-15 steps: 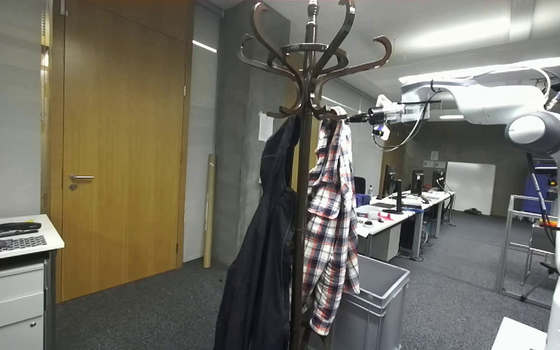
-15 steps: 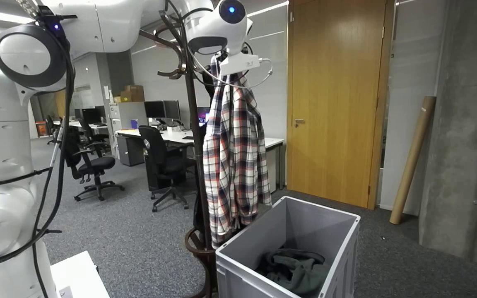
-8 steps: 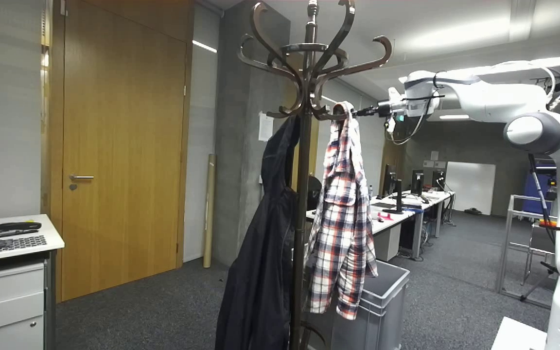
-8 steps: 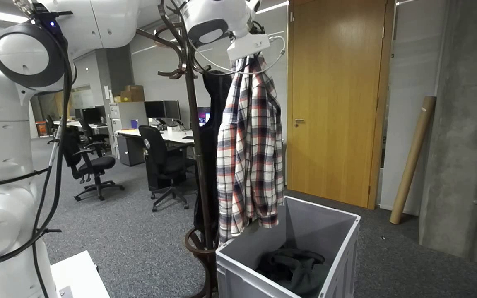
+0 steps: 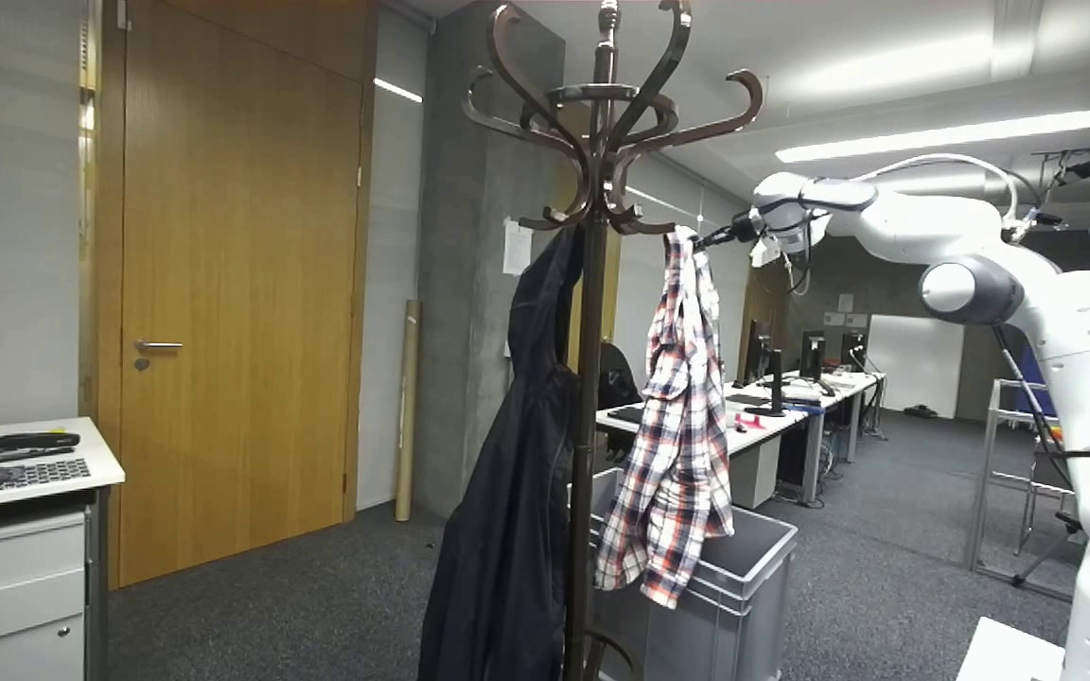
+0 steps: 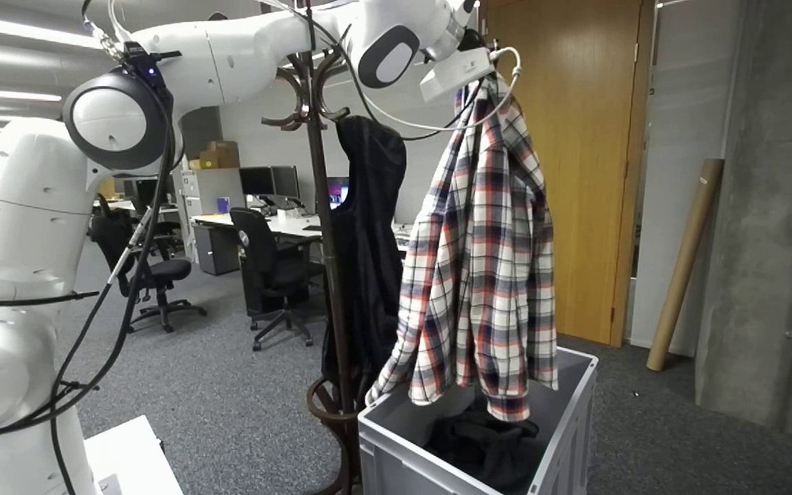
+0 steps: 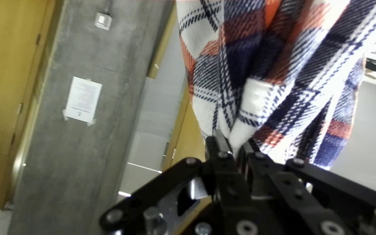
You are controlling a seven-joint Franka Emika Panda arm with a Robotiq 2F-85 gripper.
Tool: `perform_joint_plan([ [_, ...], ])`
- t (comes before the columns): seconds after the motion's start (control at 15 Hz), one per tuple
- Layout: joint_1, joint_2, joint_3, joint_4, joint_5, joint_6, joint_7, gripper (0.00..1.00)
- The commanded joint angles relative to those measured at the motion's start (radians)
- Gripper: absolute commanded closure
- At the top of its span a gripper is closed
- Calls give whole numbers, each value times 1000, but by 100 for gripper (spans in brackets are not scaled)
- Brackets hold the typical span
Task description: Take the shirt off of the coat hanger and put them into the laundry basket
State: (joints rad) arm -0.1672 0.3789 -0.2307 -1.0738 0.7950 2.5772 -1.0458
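Gripper (image 7: 235,143): jaws nearly together on thin fold of shirt (image 6: 485,268); if pinch is shallow, fabric cd slip out. Shirt hangs free of coat stand (image 6: 326,227), R of centre in an exterior view, low end at mouth of laundry basket (image 6: 578,433). If let go early, lower-left corner cd drape outside.

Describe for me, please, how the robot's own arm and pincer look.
The arm is glossy white with rounded segments; one joint carries a round white cap ringed in dark grey. Black cables run along it, black straps wrap it, and a white cable loops from a white box near the wrist. The pincer is black, with jointed bars and silver bolts.
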Motion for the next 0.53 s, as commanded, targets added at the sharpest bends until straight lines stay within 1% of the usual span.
perform_joint_plan([
  [0.0, 26, 135, -81, 145, -135, 85, 170, 98],
  [0.07, 33, 160, -100, 151, -171, 90, 202, 98],
  [0.13, 40, 182, -106, 137, -191, 99, 210, 98],
  [0.33, 58, 229, -117, 90, -240, 93, 199, 98],
  [0.47, 66, 250, -109, 60, -249, 87, 178, 98],
])
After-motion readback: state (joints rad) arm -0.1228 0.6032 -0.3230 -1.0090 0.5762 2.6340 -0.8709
